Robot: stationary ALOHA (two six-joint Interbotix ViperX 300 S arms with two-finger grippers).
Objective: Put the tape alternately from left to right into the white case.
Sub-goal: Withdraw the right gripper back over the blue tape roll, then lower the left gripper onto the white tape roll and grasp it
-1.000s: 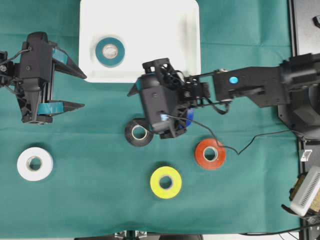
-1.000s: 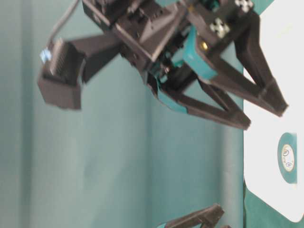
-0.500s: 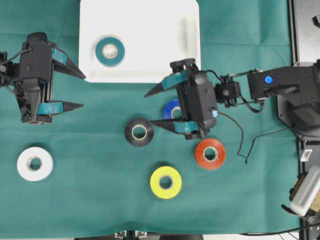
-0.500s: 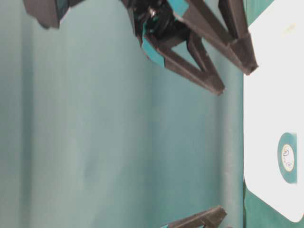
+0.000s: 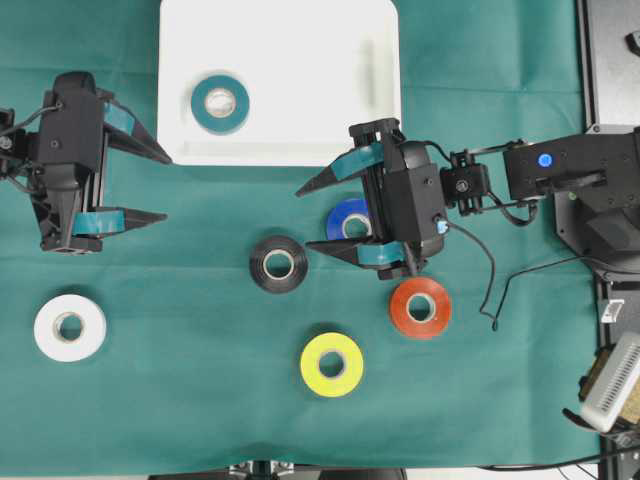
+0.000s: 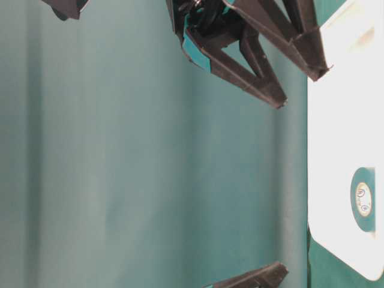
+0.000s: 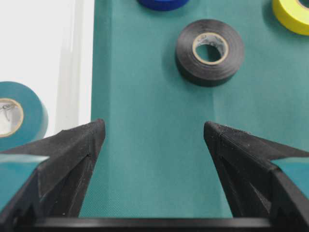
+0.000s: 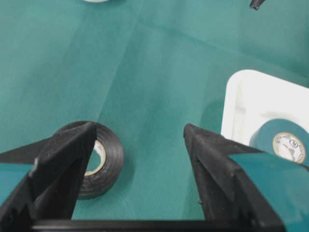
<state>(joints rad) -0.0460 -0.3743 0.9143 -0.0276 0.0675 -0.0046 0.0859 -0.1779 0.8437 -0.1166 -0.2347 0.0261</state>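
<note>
The white case (image 5: 320, 60) stands at the back with the teal tape (image 5: 220, 103) lying flat in its left half. On the green cloth lie the blue tape (image 5: 347, 215), black tape (image 5: 278, 264), red tape (image 5: 420, 308), yellow tape (image 5: 332, 364) and white tape (image 5: 69, 328). My right gripper (image 5: 303, 218) is open and empty, pointing left, its body partly over the blue roll and its lower finger near the black roll (image 8: 104, 162). My left gripper (image 5: 167, 185) hangs open and empty left of the case, facing the black roll (image 7: 209, 51).
Green cloth covers the table. A black cable (image 5: 480, 290) trails from the right arm beside the red roll. The right arm's base (image 5: 600, 200) and a white device (image 5: 612, 385) sit at the right edge. The case rim (image 8: 231, 106) lies just behind my right fingers.
The right gripper has swung off the black and blue rolls, turned so its jaws point left, and shifted right, uncovering the blue roll. The left gripper has barely moved.
</note>
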